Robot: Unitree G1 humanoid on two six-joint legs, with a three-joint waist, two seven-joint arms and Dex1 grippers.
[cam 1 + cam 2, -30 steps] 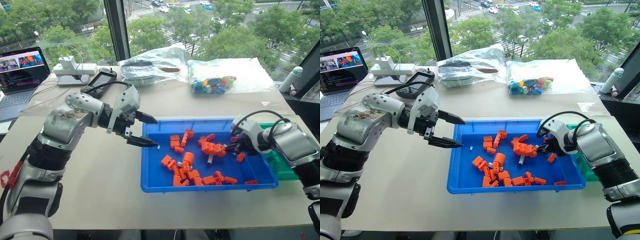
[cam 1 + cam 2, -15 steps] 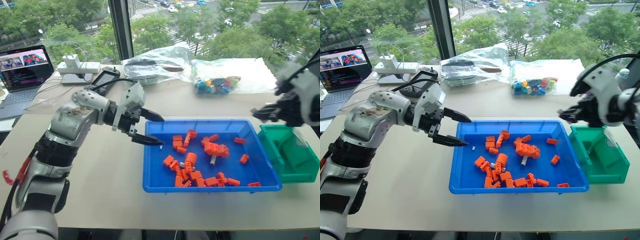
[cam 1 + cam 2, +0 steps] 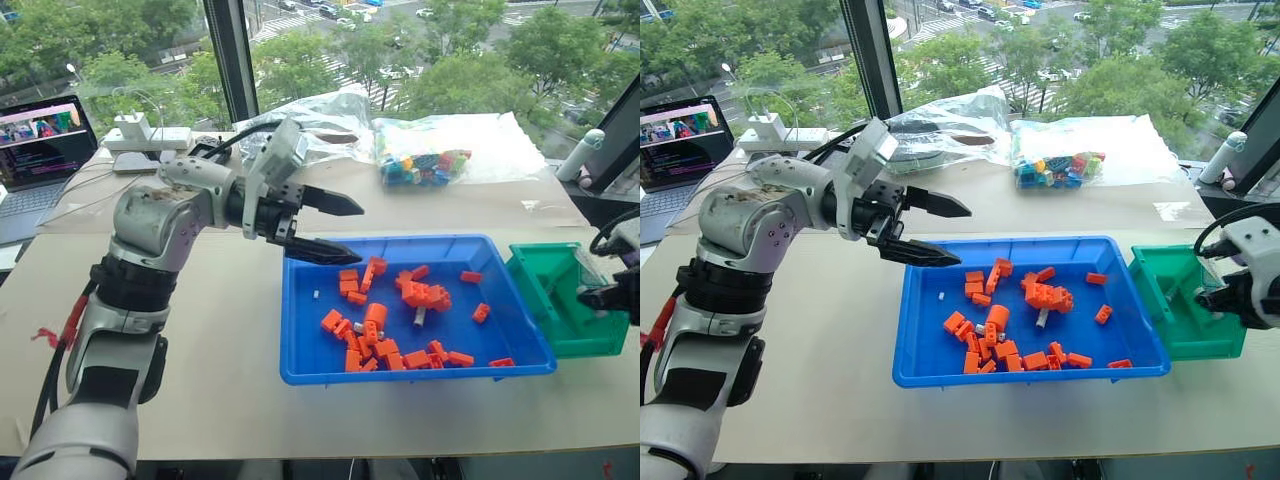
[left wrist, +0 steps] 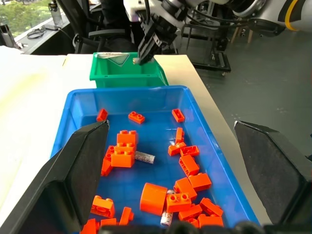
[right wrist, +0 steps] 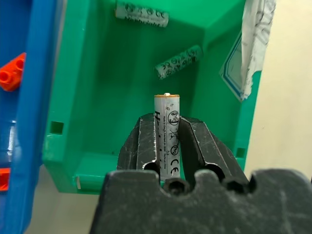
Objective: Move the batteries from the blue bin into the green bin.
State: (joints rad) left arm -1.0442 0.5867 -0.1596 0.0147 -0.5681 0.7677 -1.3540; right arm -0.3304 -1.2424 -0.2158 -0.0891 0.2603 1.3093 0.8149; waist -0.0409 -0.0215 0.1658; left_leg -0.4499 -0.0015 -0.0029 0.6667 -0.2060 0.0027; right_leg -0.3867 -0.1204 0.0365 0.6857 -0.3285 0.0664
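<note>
Right wrist view looks down past the blue bin (image 5: pixel 29 73) into the green bin (image 5: pixel 97 73), where the right gripper (image 5: pixel 168 141) pinches one upright battery (image 5: pixel 167 131) above two batteries (image 5: pixel 141 13) lying inside, while the left gripper (image 3: pixel 325 228) hovers spread and empty.

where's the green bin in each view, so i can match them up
Left eye view: green bin at the right edge of the table, against the blue bin's right end.
Right eye view: same spot, beside the right gripper.
Left wrist view: beyond the blue bin's far end.
Right wrist view: seen from above, two batteries lying inside.
Shared landmark: the blue bin's rim touching it.
</note>
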